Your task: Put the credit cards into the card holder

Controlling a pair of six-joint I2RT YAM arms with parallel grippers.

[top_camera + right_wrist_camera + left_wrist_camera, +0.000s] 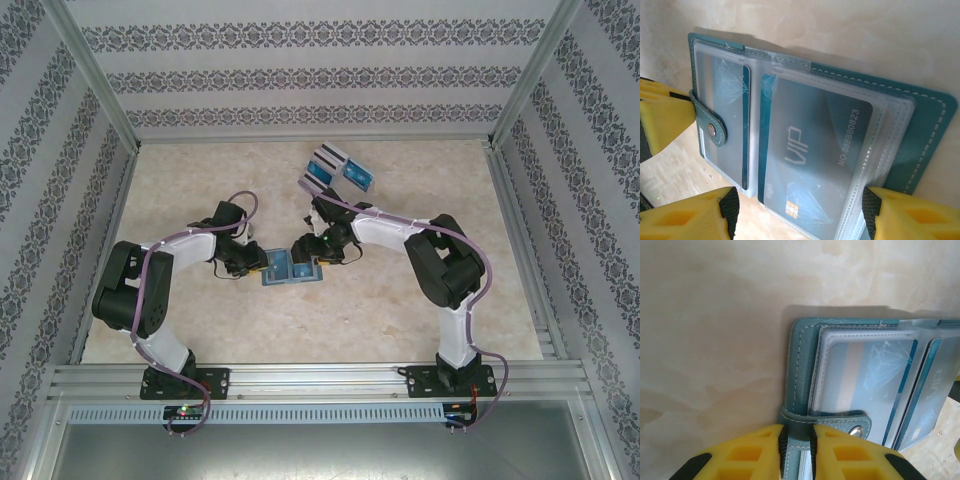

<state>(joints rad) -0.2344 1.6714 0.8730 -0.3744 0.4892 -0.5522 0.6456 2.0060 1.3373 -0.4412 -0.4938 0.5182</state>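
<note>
Card holder (293,268): centre frame on bench (420,200), lying open | left hand (797,440): narrow, pinching its strap (840,418) edge, apparently to pin it flat | right hand (800,207): wide, astride the pocketed VIP card (810,145), apparently seating it | loose credit cards (340,168): upper centre of top view, awaiting loading

Both arms are folded in toward the middle of the bench from their bases at the near edge. The left arm (150,285) has its elbow out toward the left edge, forearm angled inward, wrist tipped down. The left claw (797,432) is pinched tight, its yellow fingers (755,452) nipping the card holder (802,355) at the strap edge. The right arm (445,265) is elbow-out toward the right edge, forearm reaching left. The right claw (799,212) is spread wide, one finger on either side of the holder; whether they touch it is unclear.
</note>
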